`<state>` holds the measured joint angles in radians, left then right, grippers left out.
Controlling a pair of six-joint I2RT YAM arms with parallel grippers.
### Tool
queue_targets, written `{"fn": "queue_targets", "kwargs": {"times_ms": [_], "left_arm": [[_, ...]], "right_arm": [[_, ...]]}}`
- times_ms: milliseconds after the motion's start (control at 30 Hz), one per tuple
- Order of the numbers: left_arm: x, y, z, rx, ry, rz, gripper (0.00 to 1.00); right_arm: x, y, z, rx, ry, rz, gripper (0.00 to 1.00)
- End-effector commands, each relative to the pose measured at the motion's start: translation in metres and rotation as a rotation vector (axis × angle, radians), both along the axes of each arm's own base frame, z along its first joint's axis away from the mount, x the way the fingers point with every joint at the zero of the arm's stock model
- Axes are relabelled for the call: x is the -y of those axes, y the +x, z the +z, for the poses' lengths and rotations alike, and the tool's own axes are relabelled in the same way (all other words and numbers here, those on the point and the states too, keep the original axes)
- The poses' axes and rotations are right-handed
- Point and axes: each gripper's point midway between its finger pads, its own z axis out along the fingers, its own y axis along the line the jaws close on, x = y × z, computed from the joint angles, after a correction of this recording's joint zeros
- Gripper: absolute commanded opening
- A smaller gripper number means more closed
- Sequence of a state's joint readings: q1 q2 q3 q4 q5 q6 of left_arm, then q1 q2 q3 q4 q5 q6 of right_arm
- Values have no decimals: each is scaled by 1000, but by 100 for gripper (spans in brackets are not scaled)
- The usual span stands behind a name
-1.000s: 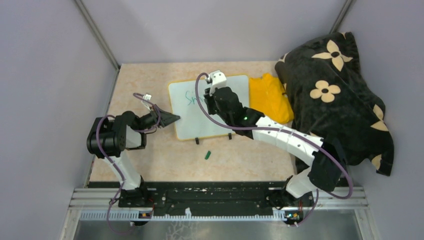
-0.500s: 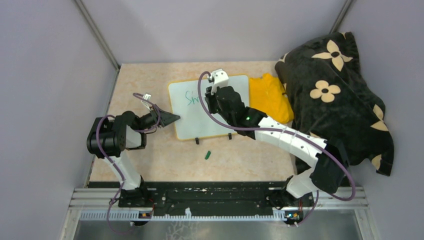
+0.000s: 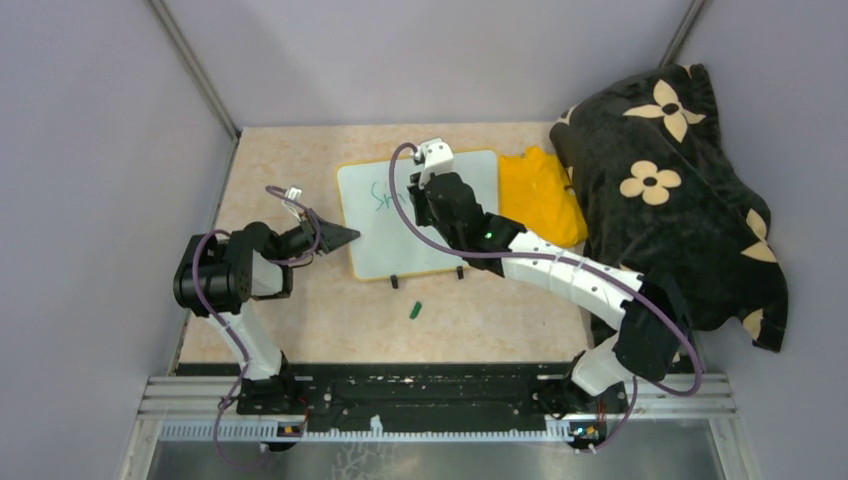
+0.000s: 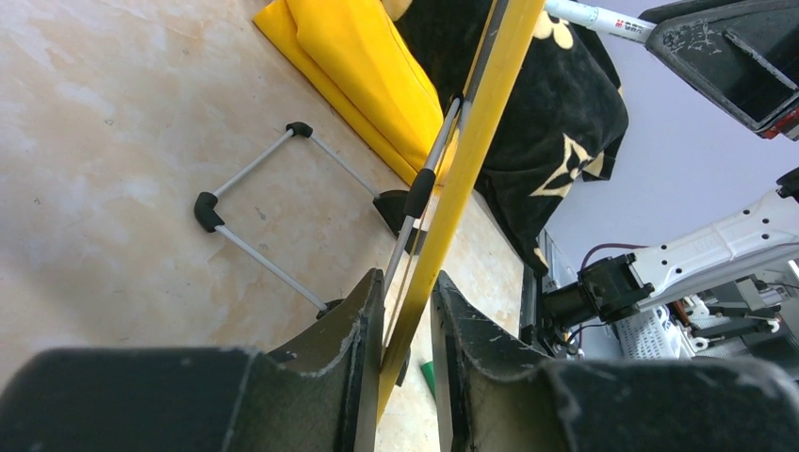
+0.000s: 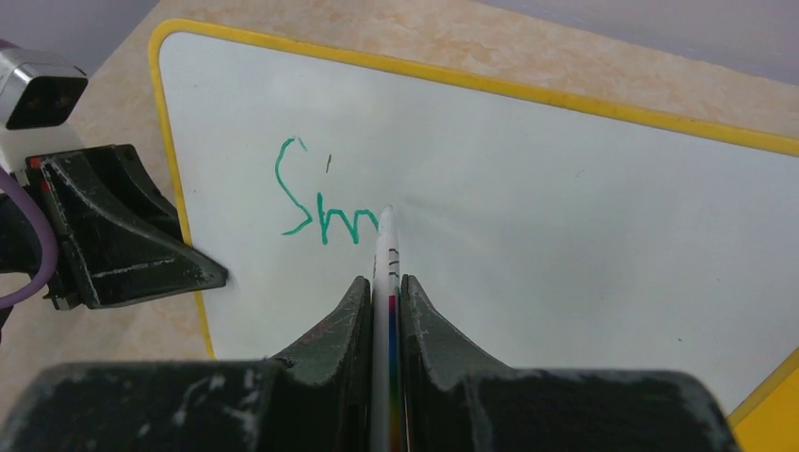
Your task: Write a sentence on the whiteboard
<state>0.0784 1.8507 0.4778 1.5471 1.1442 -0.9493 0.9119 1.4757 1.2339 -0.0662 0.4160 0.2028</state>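
Observation:
The whiteboard stands tilted on its two black feet at mid-table, its yellow frame seen edge-on in the left wrist view. My left gripper is shut on the board's left edge. My right gripper is shut on a white marker, whose tip touches the board face. Green lettering reading "Sm" is on the board's upper left, with the tip at the end of the last stroke. The marker also shows in the left wrist view.
A yellow cloth lies right of the board. A black blanket with cream flowers covers the right side. A small green marker cap lies on the table in front of the board. Grey walls close in on three sides.
My right gripper has shifted slightly while the marker adds strokes after the "S". My left gripper has held still on the board's edge.

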Motion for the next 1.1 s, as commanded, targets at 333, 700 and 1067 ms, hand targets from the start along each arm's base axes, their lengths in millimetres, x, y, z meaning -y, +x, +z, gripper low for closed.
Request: {"fn": "queue_targets", "kwargs": {"times_ms": [333,700,1067], "left_arm": [[1,-2,26,230,25,-5,22],[0,-3,26,230,25,-5,12],[1,-2,29,221,17,-6,43]], "right_arm": [[-1,16,36,82,94,-62,0],[1,11,19,52,74,-48,0],[-1,8,16,41,76,-28,0]]}}
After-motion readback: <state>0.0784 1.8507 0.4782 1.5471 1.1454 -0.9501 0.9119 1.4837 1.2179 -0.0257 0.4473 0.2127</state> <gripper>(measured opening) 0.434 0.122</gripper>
